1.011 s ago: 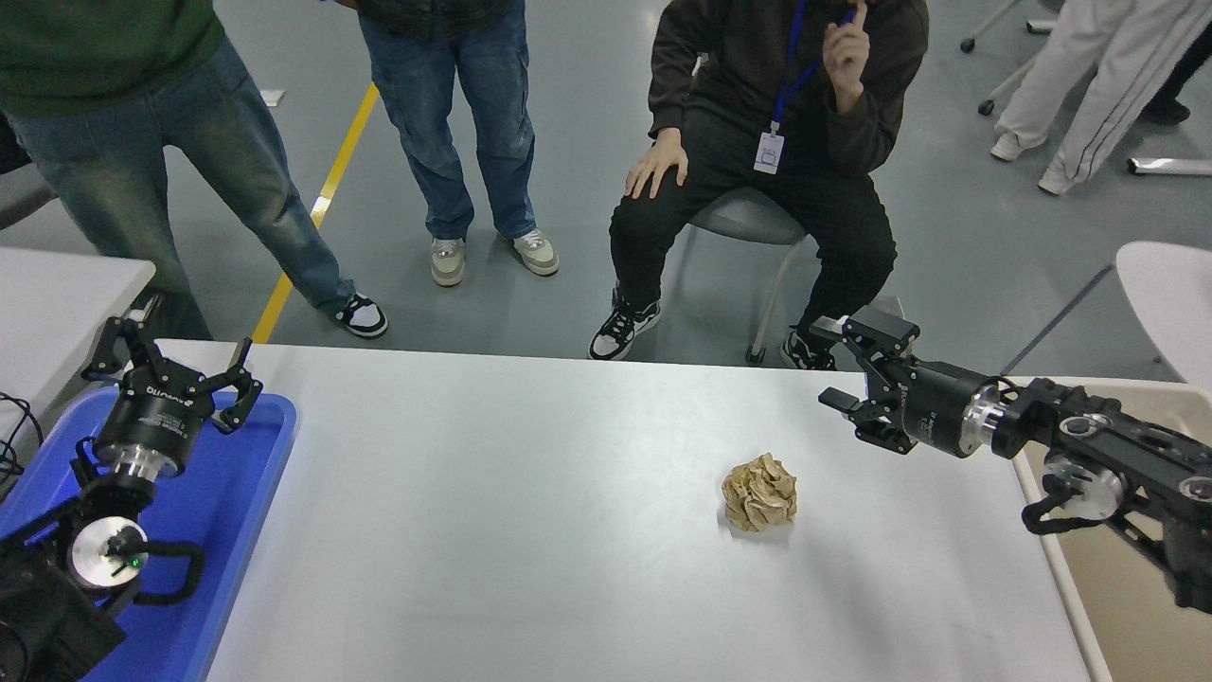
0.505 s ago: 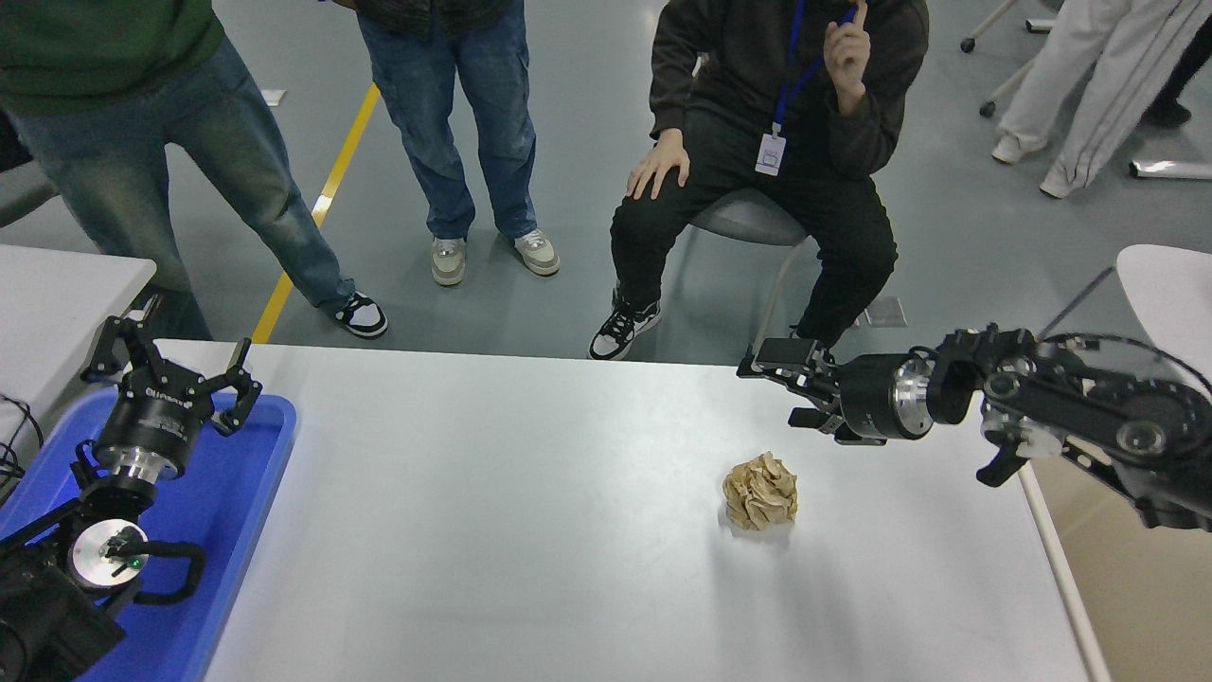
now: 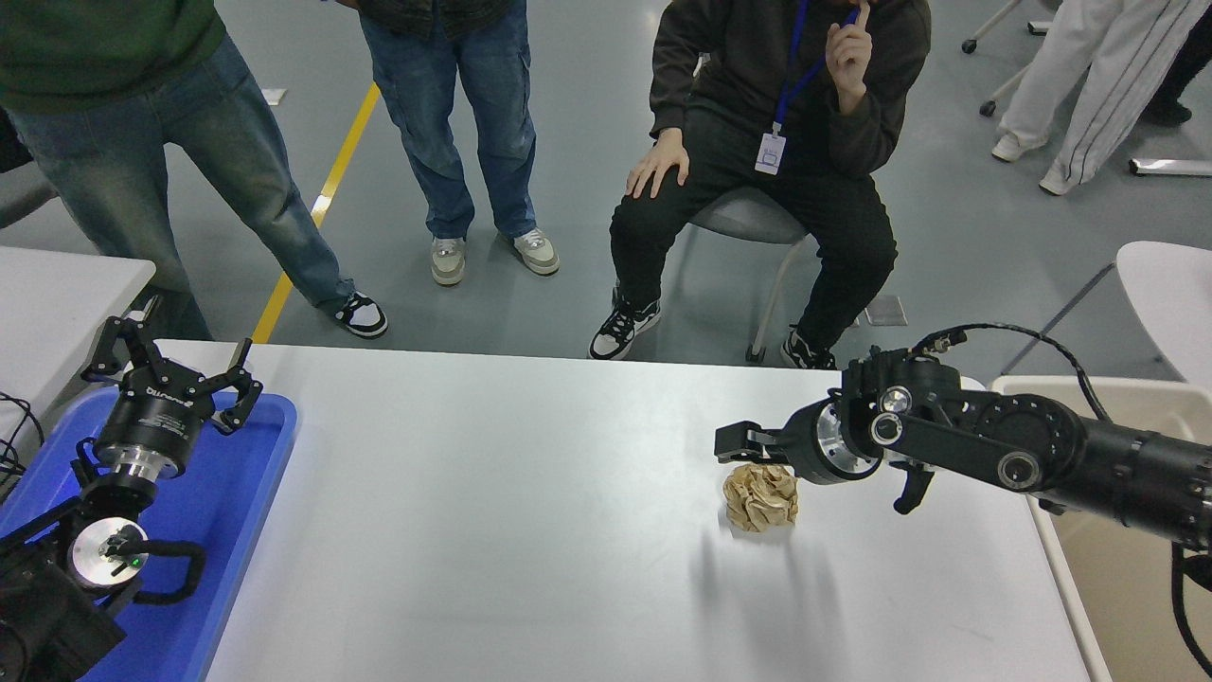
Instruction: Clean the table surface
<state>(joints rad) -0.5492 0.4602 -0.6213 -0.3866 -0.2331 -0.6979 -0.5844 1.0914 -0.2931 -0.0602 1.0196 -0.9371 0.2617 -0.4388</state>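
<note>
— What is taking up most of the view?

— The table surface (image 3: pixel 530 530) is stretching white across the lower half, with people (image 3: pixel 757 142) standing and sitting beyond its far edge.

— And along its sides?

— A blue tray (image 3: pixel 204 530) is lying at the left end, and a beige bin (image 3: pixel 1117 568) is sitting just past the right edge.

— The arms?

— The left gripper (image 3: pixel 170 374) is hanging over the tray's far corner with its fingers spread wide. The right arm (image 3: pixel 1042 459) is reaching in from the right edge, its right gripper (image 3: pixel 743 443) pointing mostly down, just above the far side of the ball; I cannot tell how far its fingers are parted.

— Anything lying on the table?

— A crumpled brown paper ball (image 3: pixel 759 496) is resting right of centre.
</note>
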